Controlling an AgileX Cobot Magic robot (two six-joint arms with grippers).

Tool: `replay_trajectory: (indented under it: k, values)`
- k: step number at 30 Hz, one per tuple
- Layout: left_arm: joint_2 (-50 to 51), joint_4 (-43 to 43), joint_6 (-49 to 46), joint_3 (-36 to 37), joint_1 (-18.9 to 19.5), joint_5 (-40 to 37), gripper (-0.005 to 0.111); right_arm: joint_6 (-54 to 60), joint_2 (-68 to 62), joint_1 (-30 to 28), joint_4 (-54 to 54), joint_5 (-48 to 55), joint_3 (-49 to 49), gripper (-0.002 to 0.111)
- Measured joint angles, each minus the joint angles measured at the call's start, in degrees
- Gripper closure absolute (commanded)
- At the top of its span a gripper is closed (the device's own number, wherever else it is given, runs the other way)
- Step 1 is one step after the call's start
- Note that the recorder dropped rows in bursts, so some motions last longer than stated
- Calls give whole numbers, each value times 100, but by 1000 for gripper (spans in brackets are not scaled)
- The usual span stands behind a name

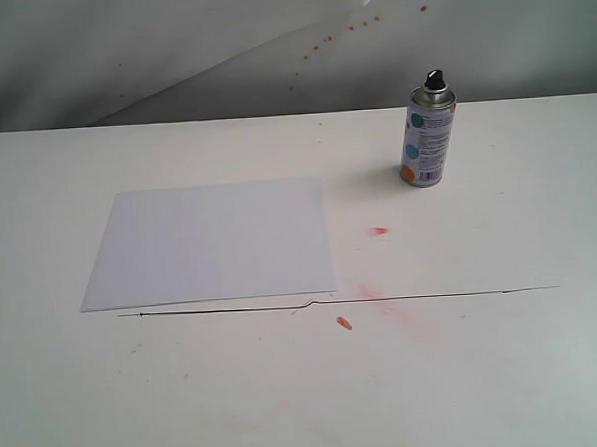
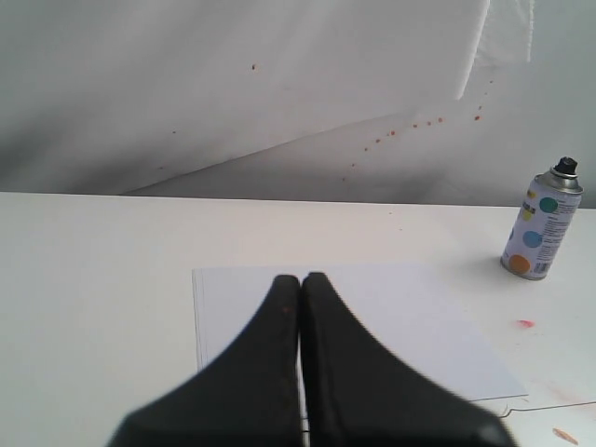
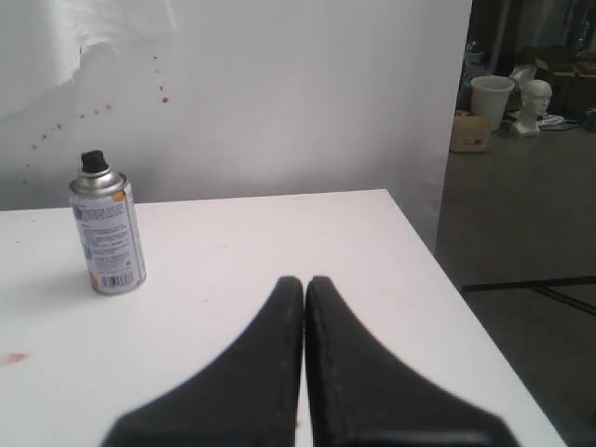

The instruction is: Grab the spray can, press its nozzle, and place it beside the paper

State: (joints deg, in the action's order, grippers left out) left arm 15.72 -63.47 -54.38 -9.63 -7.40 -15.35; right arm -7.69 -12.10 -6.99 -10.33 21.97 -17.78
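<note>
In the exterior view, a plain white rectangular sheet of paper (image 1: 214, 243) lies flat and blank, left of centre on the white tabletop (image 1: 288, 404). Just below its lower edge a thin black line (image 1: 432, 296) runs across the table toward the right, with a small kink near the sheet's lower right corner. Near the middle of the frame sit a small red spot (image 1: 380, 230), a faint pink smear (image 1: 382, 294) at the line, and a short orange mark (image 1: 344, 323) under it. In the upper right the small cylindrical spray can (image 1: 429, 137), with a white label with teal and orange dots, a silver metal shoulder and a silver base rim, stands upright near the table's far edge, well apart from the paper. Its tiny black plastic nozzle (image 1: 434, 78) sits on top. Behind hangs a pale grey backdrop sheet (image 1: 169, 50) speckled with reddish dots.

In the left wrist view the black left gripper (image 2: 301, 277) is clenched, its fingers pressed together on nothing, above the paper (image 2: 354, 317); the can (image 2: 542, 223) stands beyond the sheet's corner.

In the right wrist view the black right gripper (image 3: 304, 279) is likewise clenched and empty above bare tabletop, apart from the can (image 3: 108, 228).
</note>
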Motion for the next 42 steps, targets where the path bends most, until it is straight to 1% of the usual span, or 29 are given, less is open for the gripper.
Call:
replay_trajectory:
  k: [6,10,19,24,27,33,42]
  values:
    - [0,0,0,0,0,0,107,-114,666,0,32,-455,1064,107]
    - [0,0,0,0,0,0,107,-392,949,0,32,-578,1507,107]
    - [0,0,0,0,0,0,107,-404,995,0,107,-653,1609,107]
    - [0,0,0,0,0,0,107,500,1051,0,931,-708,1734,107]
    - [0,0,0,0,0,0,107,769,1162,0,1157,-695,1758,107]
    - [0,0,-21,0,0,0,107,932,1178,0,1237,-370,1758,107]
    - [0,0,-21,0,0,0,107,1157,1178,0,1237,-231,1758,107]
